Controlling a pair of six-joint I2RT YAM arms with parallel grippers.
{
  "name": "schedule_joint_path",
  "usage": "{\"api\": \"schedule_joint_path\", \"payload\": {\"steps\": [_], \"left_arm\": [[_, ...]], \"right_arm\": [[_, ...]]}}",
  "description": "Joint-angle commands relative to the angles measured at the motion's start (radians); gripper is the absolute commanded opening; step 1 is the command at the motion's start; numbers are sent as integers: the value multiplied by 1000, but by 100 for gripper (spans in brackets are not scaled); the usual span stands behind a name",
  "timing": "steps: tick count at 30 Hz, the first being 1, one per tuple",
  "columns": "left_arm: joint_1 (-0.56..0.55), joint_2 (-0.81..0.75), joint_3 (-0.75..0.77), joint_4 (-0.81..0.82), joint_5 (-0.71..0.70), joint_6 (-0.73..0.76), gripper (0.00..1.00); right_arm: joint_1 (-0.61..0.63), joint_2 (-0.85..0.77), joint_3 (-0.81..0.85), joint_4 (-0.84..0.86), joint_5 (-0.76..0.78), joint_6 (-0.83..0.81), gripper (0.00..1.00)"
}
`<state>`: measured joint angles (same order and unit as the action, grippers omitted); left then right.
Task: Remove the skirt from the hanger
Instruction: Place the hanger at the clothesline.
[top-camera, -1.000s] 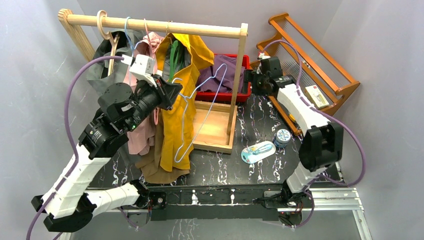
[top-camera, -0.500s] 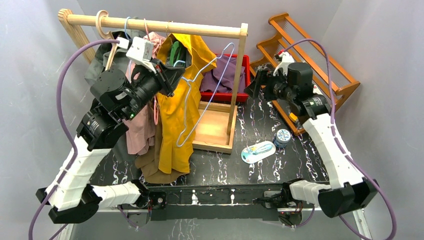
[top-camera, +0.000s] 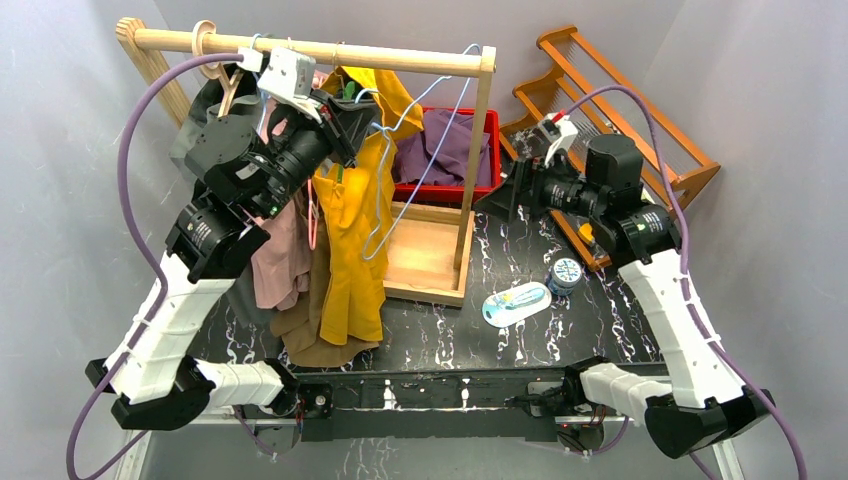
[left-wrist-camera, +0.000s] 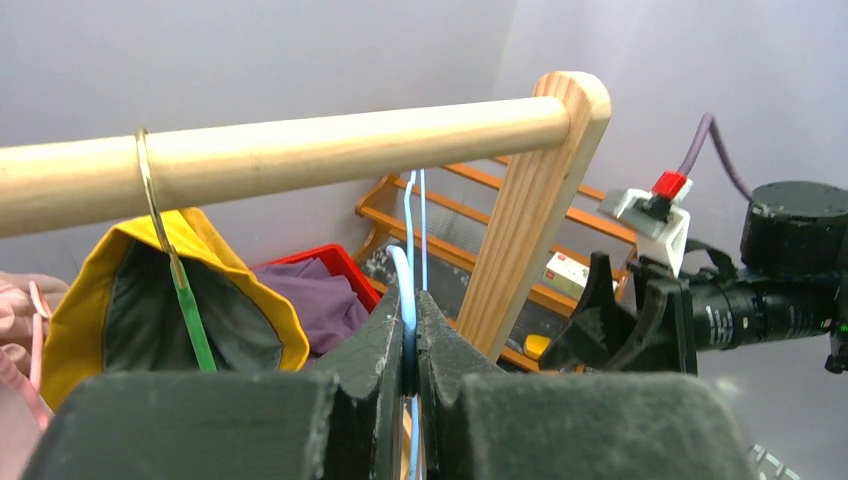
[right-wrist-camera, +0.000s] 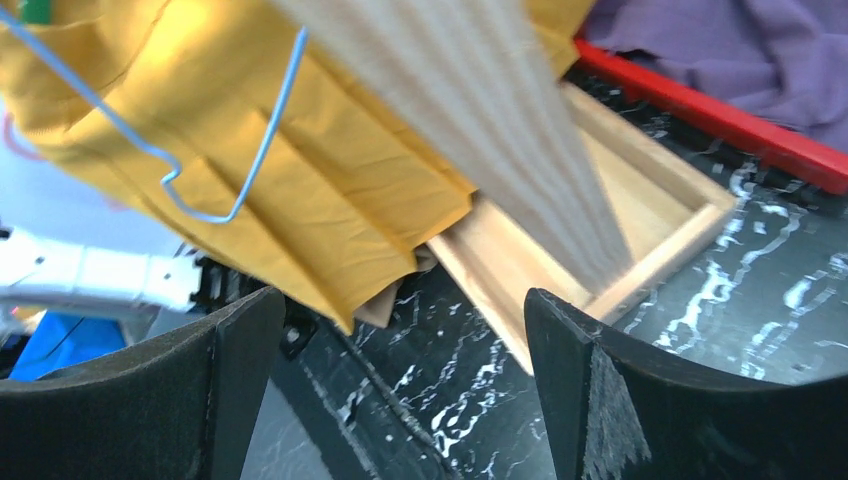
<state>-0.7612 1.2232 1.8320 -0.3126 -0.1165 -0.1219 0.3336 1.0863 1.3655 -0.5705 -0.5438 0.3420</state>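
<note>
My left gripper (top-camera: 352, 118) is shut on a bare light blue wire hanger (left-wrist-camera: 404, 290), holding it high just under the wooden rod (top-camera: 330, 50). One shoulder end of the hanger rises near the rod's right end; no cloth hangs on it. In the right wrist view the hanger's wire (right-wrist-camera: 268, 125) lies against a yellow garment (top-camera: 360, 230) that hangs from the rod on a green hanger. A purple garment (top-camera: 445, 140) lies in the red bin (top-camera: 492, 125). My right gripper (top-camera: 497, 203) is open and empty beside the rack's right post (top-camera: 475, 170).
Several more garments hang at the rod's left. The rack stands on a wooden tray base (top-camera: 430, 260). A wooden shoe rack (top-camera: 640, 130) leans at the back right. A tape roll (top-camera: 565, 275) and a blue-white packet (top-camera: 515, 303) lie on the black marble table.
My left gripper has lifted the blue hanger from beside the yellow garment up to the rod. My right arm has swung round, its open gripper now pointing left at the post.
</note>
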Motion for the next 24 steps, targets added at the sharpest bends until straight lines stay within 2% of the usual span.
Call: {"api": "schedule_joint_path", "payload": {"steps": [1, 8, 11, 17, 21, 24], "left_arm": [[0, -9, 53, 83, 17, 21, 0], [0, -12, 52, 107, 0, 35, 0], [0, -14, 52, 110, -14, 31, 0], [0, -37, 11, 147, -37, -9, 0], [0, -53, -10, 172, -82, -47, 0], [0, -62, -23, 194, -94, -71, 0]], "right_arm": [[91, 4, 78, 41, -52, 27, 96], [455, 95, 157, 102, 181, 75, 93], [555, 138, 207, 131, 247, 86, 93], [627, 186, 250, 257, 330, 107, 81], [663, 171, 200, 380, 405, 120, 70], [709, 165, 188, 388, 548, 72, 60]]}}
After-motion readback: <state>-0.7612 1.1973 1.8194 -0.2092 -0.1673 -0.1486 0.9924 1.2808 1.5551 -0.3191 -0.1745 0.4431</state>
